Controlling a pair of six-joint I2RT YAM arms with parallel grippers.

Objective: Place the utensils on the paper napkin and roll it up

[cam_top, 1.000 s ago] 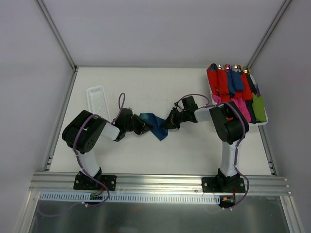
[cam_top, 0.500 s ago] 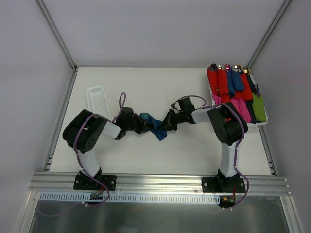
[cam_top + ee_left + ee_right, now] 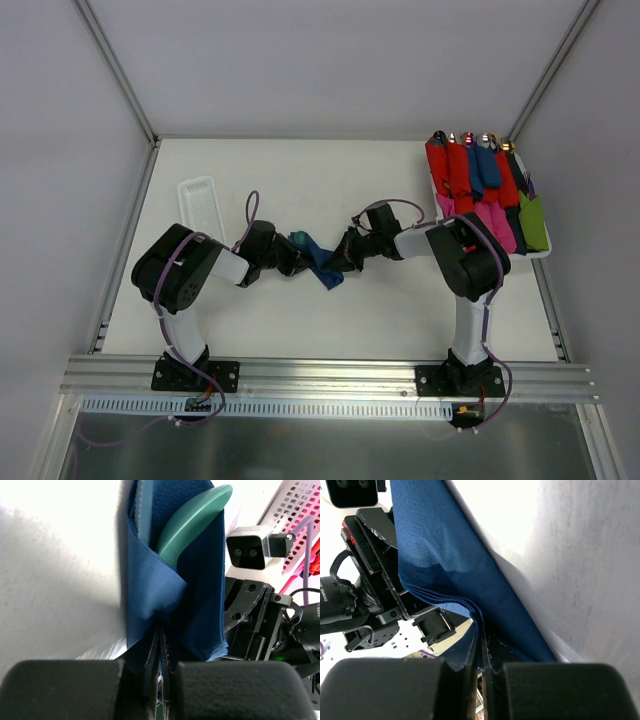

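The navy paper napkin (image 3: 322, 264) is bunched between my two grippers at the middle of the table. A teal utensil end (image 3: 298, 239) sticks out of its far side; in the left wrist view this utensil (image 3: 192, 522) lies inside the napkin's (image 3: 150, 590) folds. My left gripper (image 3: 292, 262) is shut on the napkin's left edge, its jaws (image 3: 162, 645) pinching the paper. From the right, my right gripper (image 3: 341, 260) pinches a fold of the napkin (image 3: 450, 560), the jaws (image 3: 482, 645) nearly together. The two grippers face each other closely.
A white tray (image 3: 545, 252) at the back right holds several red, pink, blue and green rolled bundles (image 3: 480, 185). A white perforated basket (image 3: 200, 205) lies at the back left. Metal frame rails run along both table sides.
The right gripper has moved left toward the left gripper, and the napkin between them has bunched up narrower. The left gripper has barely shifted.
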